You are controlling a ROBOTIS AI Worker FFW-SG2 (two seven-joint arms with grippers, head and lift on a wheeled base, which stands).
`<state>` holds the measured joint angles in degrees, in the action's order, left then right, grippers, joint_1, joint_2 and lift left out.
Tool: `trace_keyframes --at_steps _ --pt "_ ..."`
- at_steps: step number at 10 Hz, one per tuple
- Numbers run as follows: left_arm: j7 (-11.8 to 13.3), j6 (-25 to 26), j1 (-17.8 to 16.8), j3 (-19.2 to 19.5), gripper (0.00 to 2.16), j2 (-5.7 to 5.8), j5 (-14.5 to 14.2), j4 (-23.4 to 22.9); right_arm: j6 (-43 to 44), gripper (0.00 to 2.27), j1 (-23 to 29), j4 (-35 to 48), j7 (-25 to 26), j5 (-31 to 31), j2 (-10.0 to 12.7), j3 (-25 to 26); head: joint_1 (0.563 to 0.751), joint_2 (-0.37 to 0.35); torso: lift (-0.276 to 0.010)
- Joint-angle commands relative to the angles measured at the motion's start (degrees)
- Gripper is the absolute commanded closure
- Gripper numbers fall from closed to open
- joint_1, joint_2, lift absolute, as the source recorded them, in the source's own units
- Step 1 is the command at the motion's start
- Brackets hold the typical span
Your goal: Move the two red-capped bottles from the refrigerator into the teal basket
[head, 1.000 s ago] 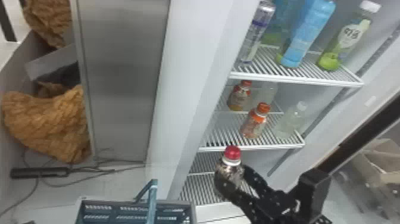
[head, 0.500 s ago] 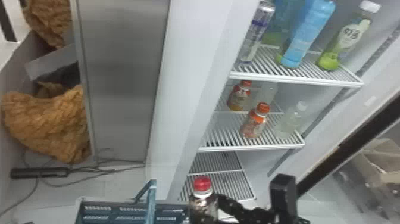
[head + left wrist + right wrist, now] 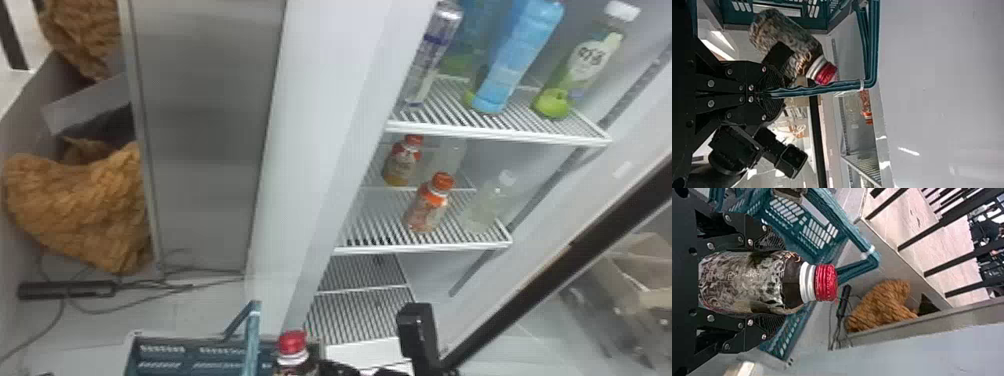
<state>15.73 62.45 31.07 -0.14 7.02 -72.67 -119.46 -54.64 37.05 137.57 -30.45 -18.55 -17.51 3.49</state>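
The right end effector point(image 3: 768, 282) has the red-capped bottle point(image 3: 746, 282) gripped by its body, its fingers parted only by the bottle's width, while the left end effector point(image 3: 766, 92) is closed on the raised handle point(image 3: 809, 91) of the teal basket point(image 3: 167, 356). The bottle is near the refrigerator side of the basket, close to the handle; whether its base is already over the opening cannot be told. The step in hand looks to be bringing it across the rim and lowering it inside. That calls for enough height to take the base over the rim, a path that keeps cap and fingers off the handle, and a steady left hold so the basket does not swing. The grip is best loosened only once the base rests on the basket's floor, with the fingers then opened just enough to slip away without tipping it. The bottle's long axis is roughly upright, perhaps with a slight lean, and runs across the fingers; the cap point(image 3: 292, 342) points up, the base down.
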Motion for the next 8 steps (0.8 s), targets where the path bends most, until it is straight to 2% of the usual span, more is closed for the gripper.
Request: trace_keyframes --at_steps 1,3,4,6,8 --pt "0.0 0.0 0.1 0.1 1.16 -0.07 0.0 0.0 -0.1 0.77 -1.9 -2.8 -0.1 -1.4 -0.1 -1.1 0.695 -0.338 -0.224" --pt "0.0 -0.2 0.1 0.1 1.16 -0.07 0.0 0.0 1.8 0.68 -2.7 -5.2 -0.6 -1.8 -0.1 -1.5 0.695 -0.319 -0.224" --pt "0.0 -0.2 0.1 0.1 1.16 -0.16 0.0 0.0 2.6 0.48 -2.7 -5.6 -0.7 -1.7 0.0 -1.5 0.695 -0.313 -0.224" --pt "0.1 -0.2 0.1 0.3 1.16 -0.16 0.0 0.0 3.9 0.25 -2.7 -5.6 -0.8 -1.0 0.1 -1.5 0.695 -0.310 -0.224" --pt "0.1 -0.2 0.0 0.1 1.16 -0.16 0.0 0.0 6.8 0.19 -3.4 -6.0 -0.8 -0.3 0.2 -1.3 0.695 -0.309 -0.224"
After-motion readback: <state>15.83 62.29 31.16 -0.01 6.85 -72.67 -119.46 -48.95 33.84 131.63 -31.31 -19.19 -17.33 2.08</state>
